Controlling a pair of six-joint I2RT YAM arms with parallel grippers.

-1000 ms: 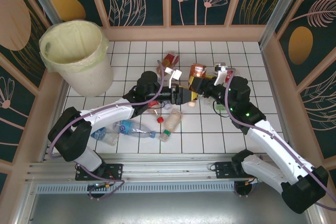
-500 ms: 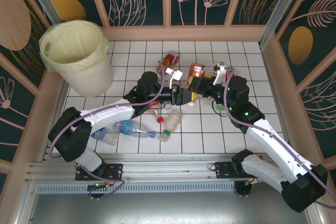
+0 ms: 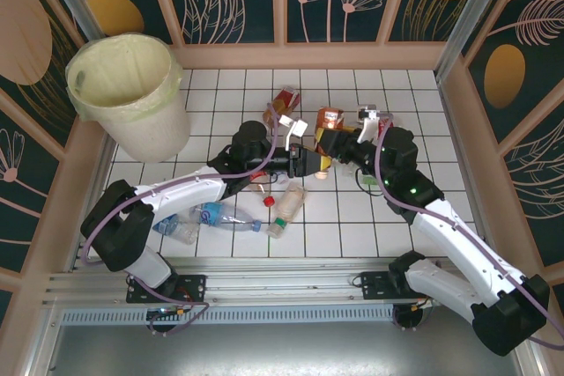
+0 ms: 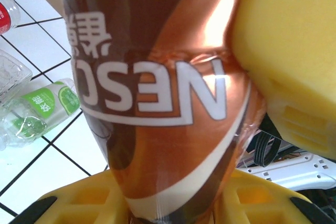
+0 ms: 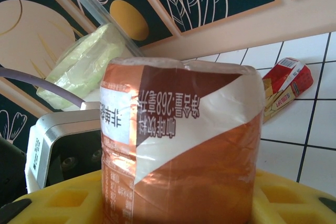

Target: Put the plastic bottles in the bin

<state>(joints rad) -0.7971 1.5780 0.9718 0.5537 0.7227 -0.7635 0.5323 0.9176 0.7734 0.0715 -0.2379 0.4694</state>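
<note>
Bottles [image 3: 288, 206] lie loose on the tiles, well right of the bin [image 3: 152, 129]. At mid-table the left gripper [image 3: 302, 162] has just shut on the brown bottle [image 3: 323, 163], which the right gripper [image 3: 335, 149] also clamps. This is likely a handover to the bin-side arm. The left wrist view adds a green-label bottle [image 4: 39, 111] on the tiles. The right wrist view adds the bin's bag and, further right, a red crushed carton [image 5: 286, 87].

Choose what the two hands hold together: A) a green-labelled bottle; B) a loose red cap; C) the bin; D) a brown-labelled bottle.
D: the left hand and the right hand both grip the brown-labelled bottle, seen close in each wrist view.
</note>
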